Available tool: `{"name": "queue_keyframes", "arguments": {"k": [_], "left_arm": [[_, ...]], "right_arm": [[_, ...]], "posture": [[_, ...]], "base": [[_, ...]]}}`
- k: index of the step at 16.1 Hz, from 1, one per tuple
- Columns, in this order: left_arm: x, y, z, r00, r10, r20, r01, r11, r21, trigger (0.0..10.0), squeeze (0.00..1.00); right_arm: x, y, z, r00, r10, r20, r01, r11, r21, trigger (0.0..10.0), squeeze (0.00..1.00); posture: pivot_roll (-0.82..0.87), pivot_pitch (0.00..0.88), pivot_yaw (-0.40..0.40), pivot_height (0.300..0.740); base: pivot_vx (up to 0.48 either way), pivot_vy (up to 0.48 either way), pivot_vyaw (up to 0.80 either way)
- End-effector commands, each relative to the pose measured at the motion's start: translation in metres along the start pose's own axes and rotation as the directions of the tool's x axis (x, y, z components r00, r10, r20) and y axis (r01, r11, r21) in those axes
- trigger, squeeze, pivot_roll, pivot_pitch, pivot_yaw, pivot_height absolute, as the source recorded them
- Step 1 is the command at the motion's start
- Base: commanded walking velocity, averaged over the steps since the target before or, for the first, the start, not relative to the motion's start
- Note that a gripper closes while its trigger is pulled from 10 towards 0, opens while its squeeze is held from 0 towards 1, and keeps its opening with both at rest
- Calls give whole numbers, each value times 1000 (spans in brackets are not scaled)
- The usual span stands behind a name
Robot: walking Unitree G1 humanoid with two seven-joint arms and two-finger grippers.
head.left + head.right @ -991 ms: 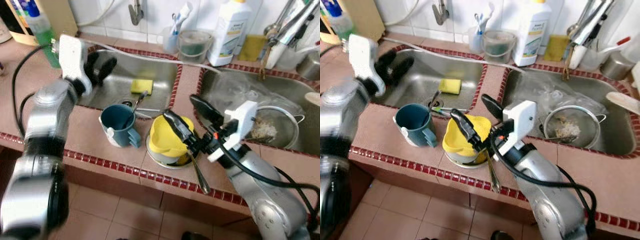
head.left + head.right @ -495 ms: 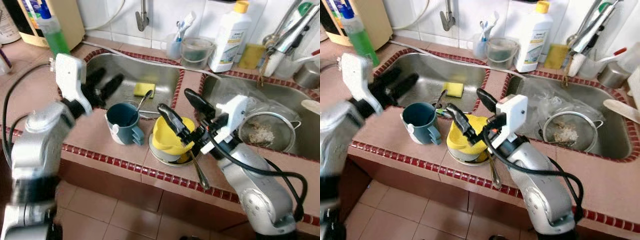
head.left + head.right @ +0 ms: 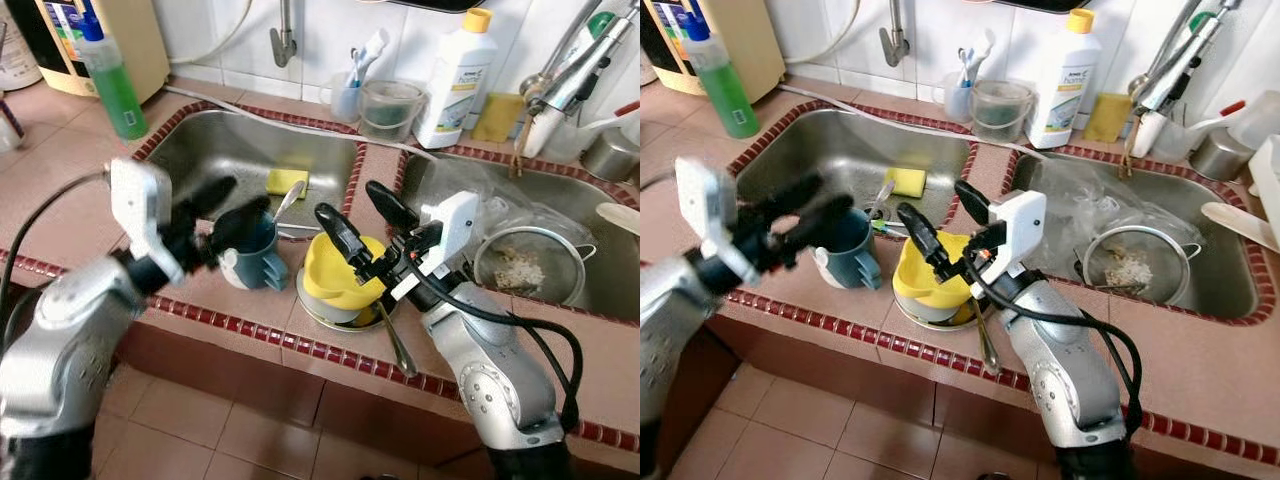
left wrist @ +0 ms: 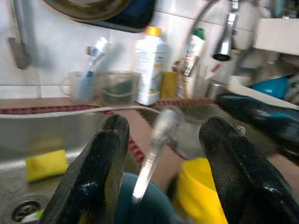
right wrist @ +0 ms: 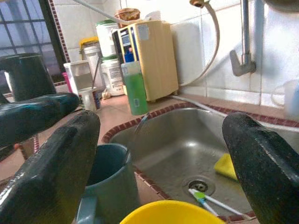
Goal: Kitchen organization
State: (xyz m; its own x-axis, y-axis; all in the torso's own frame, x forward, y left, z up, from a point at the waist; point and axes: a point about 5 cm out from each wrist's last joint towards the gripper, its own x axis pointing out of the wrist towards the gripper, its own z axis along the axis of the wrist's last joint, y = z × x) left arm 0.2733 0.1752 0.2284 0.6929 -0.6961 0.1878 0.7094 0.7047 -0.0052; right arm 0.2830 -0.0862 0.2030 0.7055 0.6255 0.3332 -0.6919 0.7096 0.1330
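A teal mug (image 3: 252,256) stands on the tiled counter with a spoon handle (image 3: 284,200) sticking out of it. To its right a yellow cup (image 3: 333,275) sits in a metal dish (image 3: 318,313). My left gripper (image 3: 243,198) is open just over the mug's rim. In the left wrist view the spoon handle (image 4: 153,154) stands between the fingers (image 4: 100,163), with the mug (image 4: 145,207) below. My right gripper (image 3: 347,200) hovers open above the yellow cup, touching nothing. The right wrist view looks past its fingers (image 5: 261,158) at the mug (image 5: 110,177) and the yellow rim (image 5: 173,218).
A second spoon (image 3: 396,346) lies at the counter's front edge. The left sink (image 3: 210,150) holds a yellow sponge (image 3: 287,181). A strainer (image 3: 525,265) sits in the right sink. A green soap bottle (image 3: 115,85) and a white bottle (image 3: 455,75) stand behind.
My left gripper has swung from over the left sink across to the teal mug's rim. The right gripper stays open over the yellow cup. The camera has shifted.
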Motion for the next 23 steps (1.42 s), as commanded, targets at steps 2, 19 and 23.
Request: {"name": "queue_keyframes", "arguments": {"k": [2,19,23], "left_arm": [[-3,-10,4,996,-88,4,88,996,-12,10000,0],[-11,-38,12,977,-210,-17,210,977,-30,10000,0],[-10,-39,14,980,-201,-1,201,979,-30,10000,0]], "right_arm": [[1,-3,0,1000,6,19,-6,1000,16,10000,0],[34,-22,-6,994,78,-74,-57,966,251,10000,0],[39,-32,-8,988,83,-128,-45,960,278,10000,0]], "posture": [[-73,67,-30,740],[-37,81,-95,740],[-35,74,-104,740]], "base": [[0,0,0],[0,0,0],[0,0,0]]}}
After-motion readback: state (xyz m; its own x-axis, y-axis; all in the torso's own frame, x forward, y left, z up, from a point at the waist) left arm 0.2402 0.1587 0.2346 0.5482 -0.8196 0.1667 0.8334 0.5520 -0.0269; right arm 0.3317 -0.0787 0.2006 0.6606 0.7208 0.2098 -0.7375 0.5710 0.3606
